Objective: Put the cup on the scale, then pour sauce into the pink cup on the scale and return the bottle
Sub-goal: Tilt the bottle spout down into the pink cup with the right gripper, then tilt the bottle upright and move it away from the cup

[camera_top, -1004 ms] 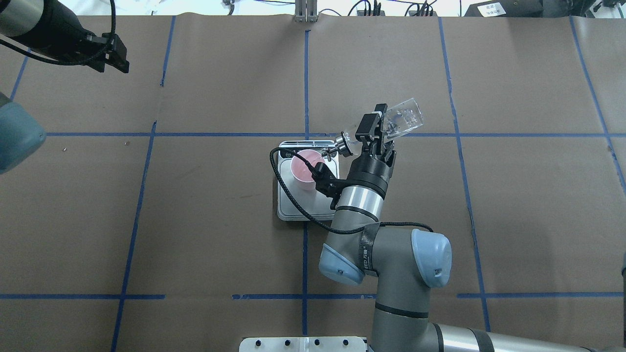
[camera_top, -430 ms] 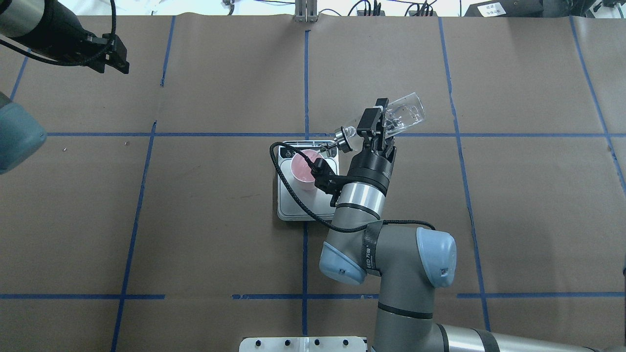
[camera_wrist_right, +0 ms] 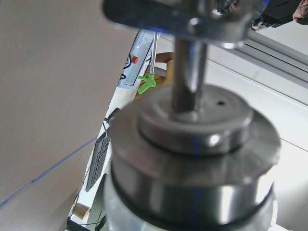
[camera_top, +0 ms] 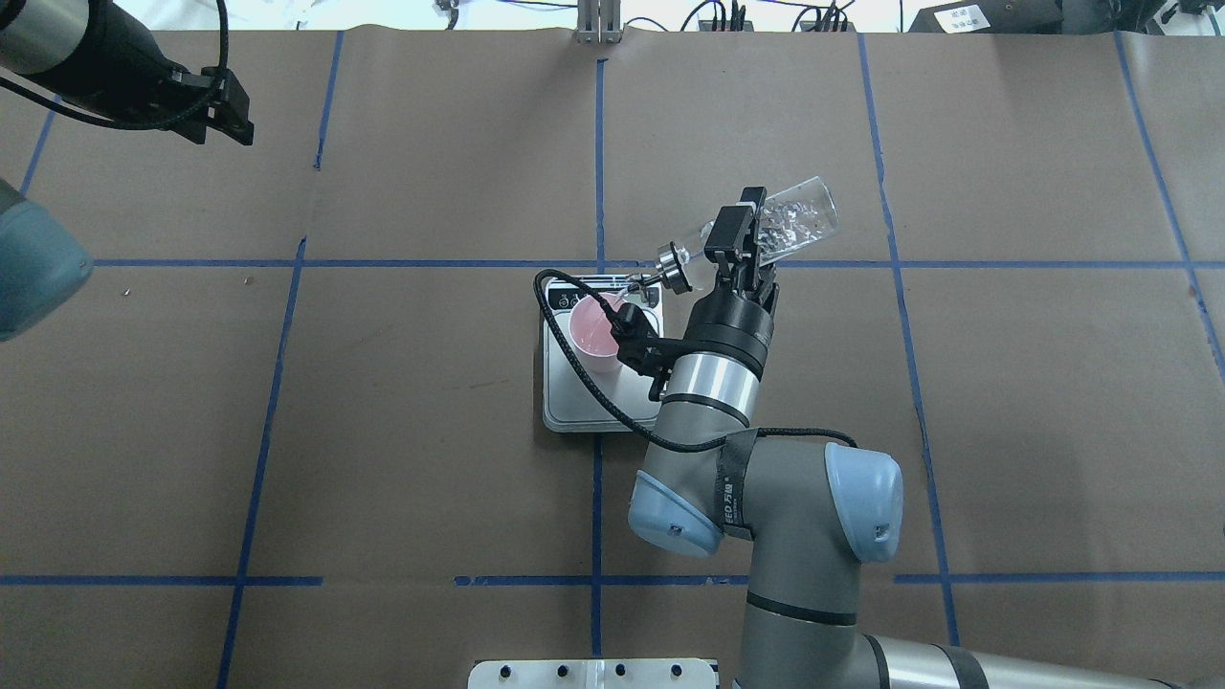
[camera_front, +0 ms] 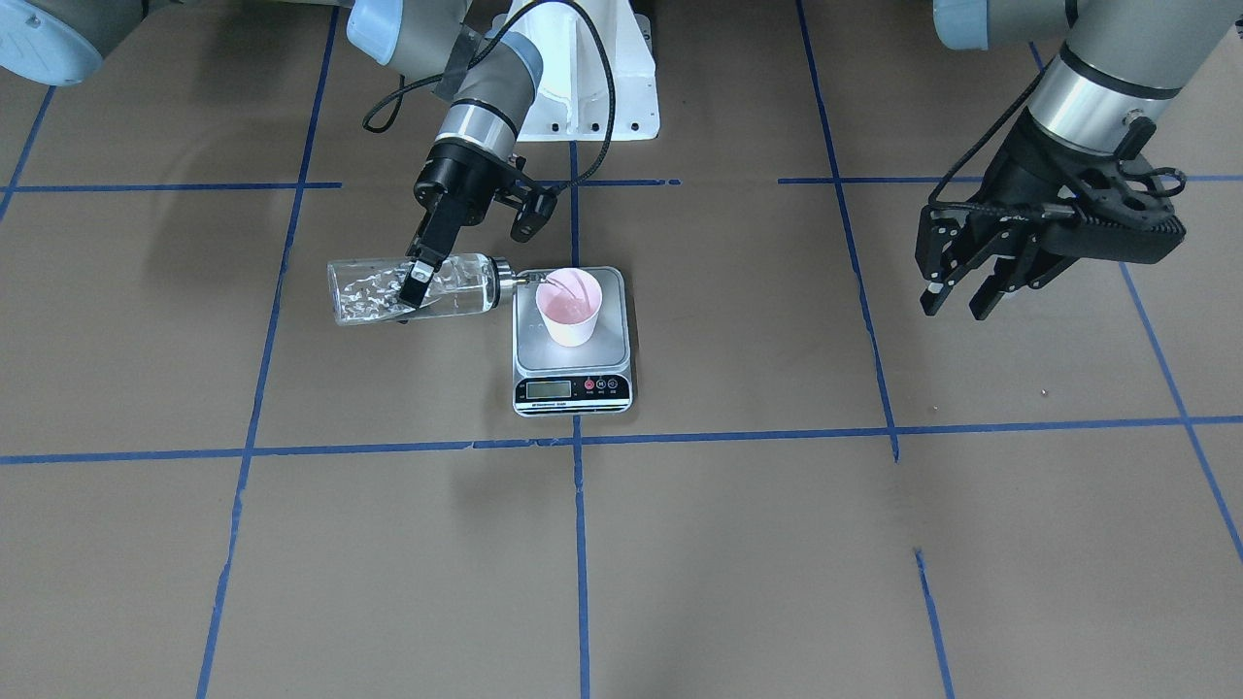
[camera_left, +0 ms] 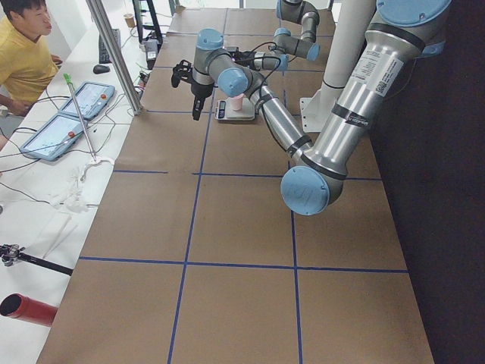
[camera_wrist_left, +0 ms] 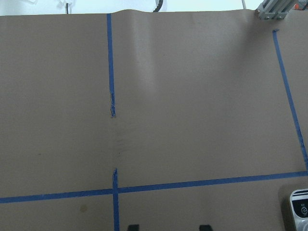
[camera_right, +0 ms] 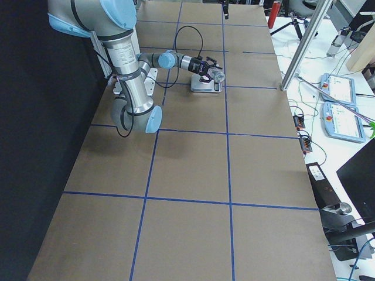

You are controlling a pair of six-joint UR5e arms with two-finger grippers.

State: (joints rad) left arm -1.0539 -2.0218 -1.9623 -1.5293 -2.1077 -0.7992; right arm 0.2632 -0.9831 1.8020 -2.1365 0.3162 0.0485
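Note:
The pale pink cup (camera_top: pixel 593 333) stands upright on the far part of the scale's steel platform (camera_top: pixel 574 407); the front view shows both, the cup (camera_front: pixel 569 311) and the scale (camera_front: pixel 614 342). My right gripper (camera_top: pixel 742 230) is shut on the clear glass bottle (camera_top: pixel 799 222), which lies almost level in it. The metal pourer reaches over the cup's rim, and a thin clear stream of sauce seems to run into the cup. Clear sauce glints inside the bottle (camera_front: pixel 369 291). The right wrist view is filled by the bottle's cap (camera_wrist_right: pixel 192 139). My left gripper (camera_front: pixel 957 301) hangs open and empty, far off.
Brown paper with blue tape lines covers the table. The robot's white base plate (camera_front: pixel 583 107) sits at the near edge. A corner of the scale (camera_wrist_left: pixel 299 209) shows in the left wrist view. An operator in yellow (camera_left: pixel 23 53) sits beyond the far edge.
The right arm has risen slightly with the bottle, and the bottle has turned closer to level. The pourer stays over the cup. The left arm has not moved.

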